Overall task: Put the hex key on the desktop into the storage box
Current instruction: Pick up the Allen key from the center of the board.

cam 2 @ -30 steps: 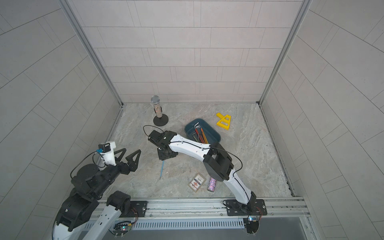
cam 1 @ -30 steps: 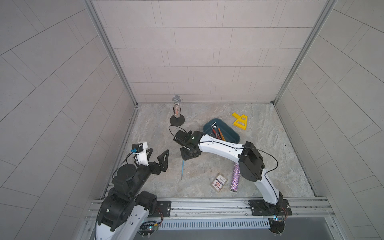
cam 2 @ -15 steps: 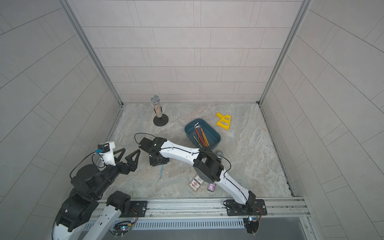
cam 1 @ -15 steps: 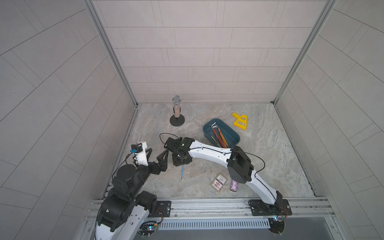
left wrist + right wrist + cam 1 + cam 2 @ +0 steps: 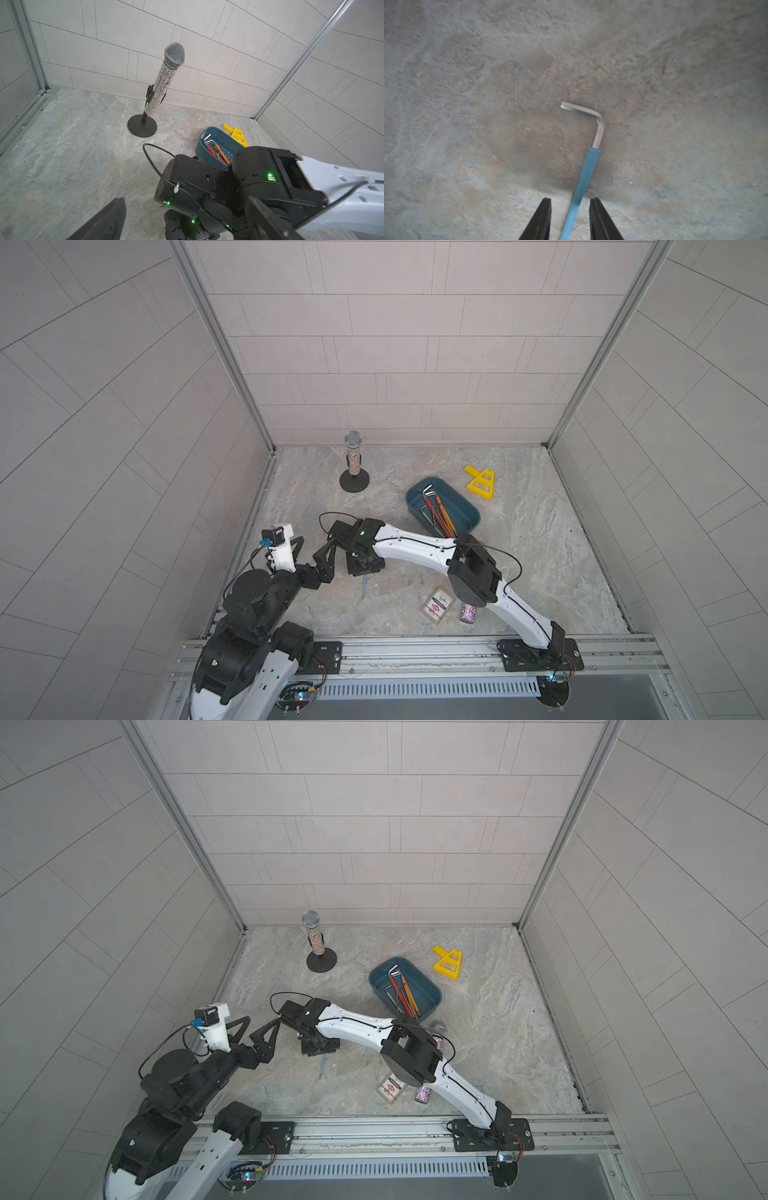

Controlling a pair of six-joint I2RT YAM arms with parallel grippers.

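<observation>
Clock laid over a top view, 12 at the back wall. Under everything is the desktop [image 5: 540,556], a grey marbled slab. My right arm [image 5: 415,549] reaches from 5 across to 8. Its right gripper [image 5: 570,202] is low over the slab, fingers a narrow way apart astride the hex key [image 5: 583,176], a sliver of gap each side, nothing gripped. My left gripper [image 5: 312,546] hangs at 9, spread wide and empty, just beside the right wrist. The storage box [image 5: 459,499] sits at 12 with other keys [image 5: 436,510] lying in it. A microphone [image 5: 353,452] stands upright at 10. The yellow frame [image 5: 482,483] lies at 1, near the box but apart. A card [image 5: 436,605] lies at 6. The hex key lies flat on the slab at 8, well apart from the box, blue sleeve on the 12–6 line, bare bent end past the fingertips
</observation>
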